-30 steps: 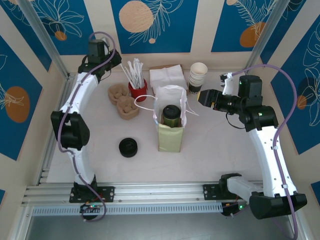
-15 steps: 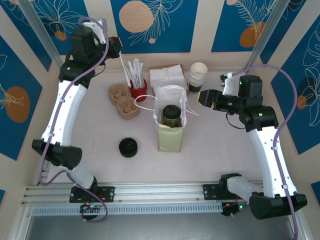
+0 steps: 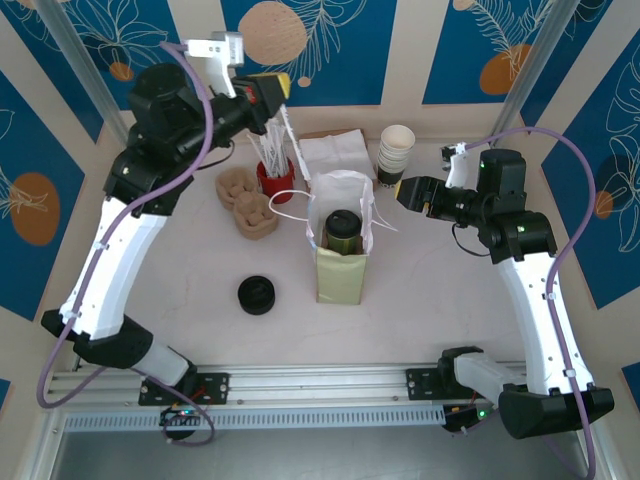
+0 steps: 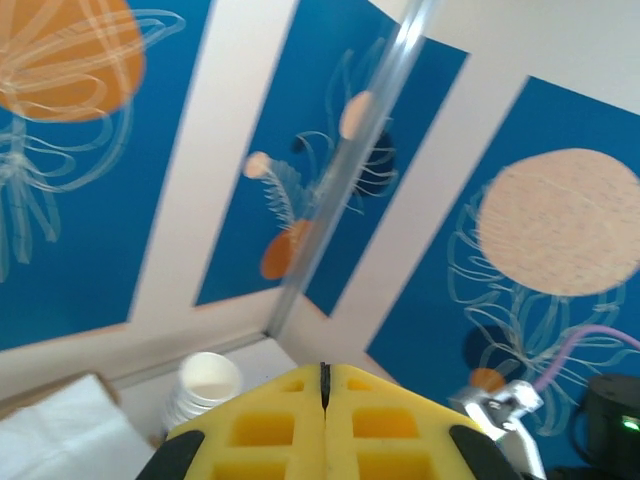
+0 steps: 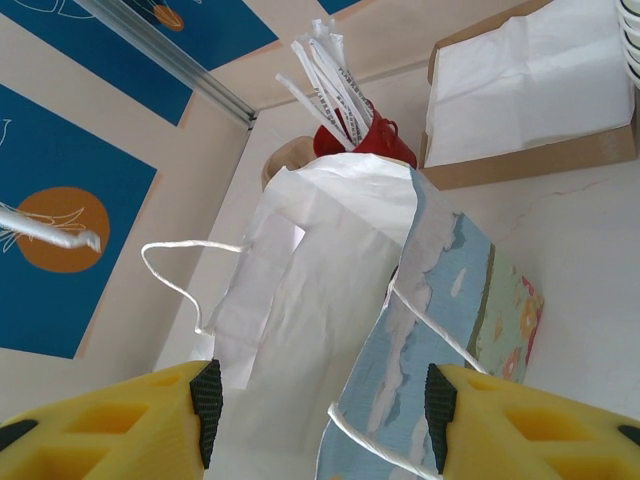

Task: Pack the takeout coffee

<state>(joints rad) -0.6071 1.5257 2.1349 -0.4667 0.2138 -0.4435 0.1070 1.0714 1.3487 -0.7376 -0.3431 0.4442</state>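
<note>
Takeout coffee (image 3: pixel 341 230): upright inside the paper bag (image 3: pixel 338 282), black lid visible through the open top.
Left gripper (image 4: pixel 323 390): yellow fingers pressed together, gripping a white stirrer (it hangs near the back wall, above the red cup (image 3: pixel 272 184)).
Right gripper (image 5: pixel 320 410): jaws well apart, empty, just right of the bag and facing it.

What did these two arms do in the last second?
The left arm stretched up and swung right, carrying a white stirrer in its shut jaws toward the bag. Nothing was gripped or released. The right arm, patterned paper bag and black-lidded coffee cup inside stayed put.
</note>
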